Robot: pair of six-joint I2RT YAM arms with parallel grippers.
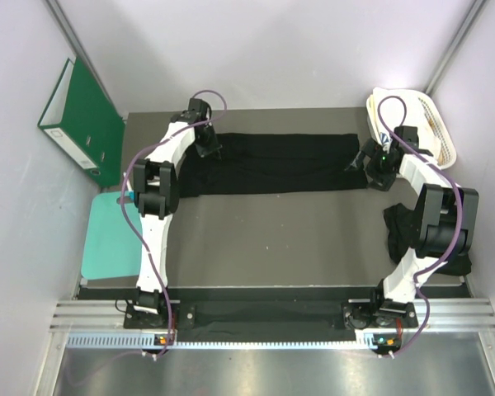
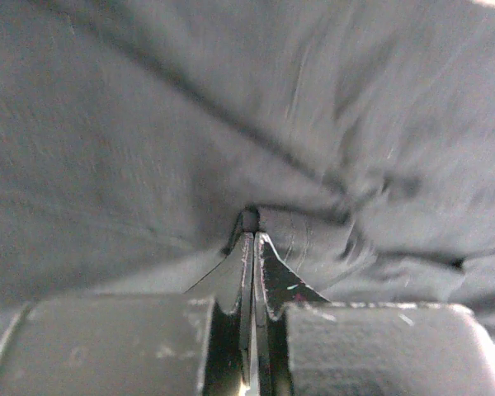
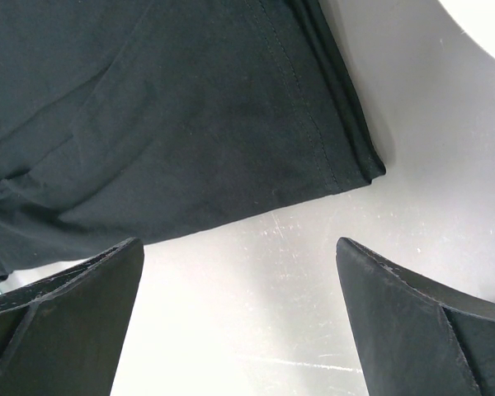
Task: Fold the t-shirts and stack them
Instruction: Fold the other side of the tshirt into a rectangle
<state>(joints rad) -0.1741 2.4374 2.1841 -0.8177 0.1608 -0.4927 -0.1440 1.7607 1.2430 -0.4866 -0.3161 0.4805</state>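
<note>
A black t-shirt (image 1: 272,161) lies folded into a long band across the far half of the table. My left gripper (image 1: 208,148) is at the band's left end. In the left wrist view that gripper (image 2: 252,229) is shut, pinching a pucker of the black cloth (image 2: 148,124) at its tips. My right gripper (image 1: 360,162) hovers at the band's right end. In the right wrist view it (image 3: 239,256) stands wide open over bare table, just short of the shirt's hemmed corner (image 3: 231,124). Another black t-shirt (image 1: 398,233) lies crumpled under the right arm.
A white basket (image 1: 436,124) stands at the back right corner. A green binder (image 1: 82,120) leans at the back left, with a teal mat (image 1: 107,235) in front of it. More black cloth (image 1: 264,318) lies along the near edge between the arm bases.
</note>
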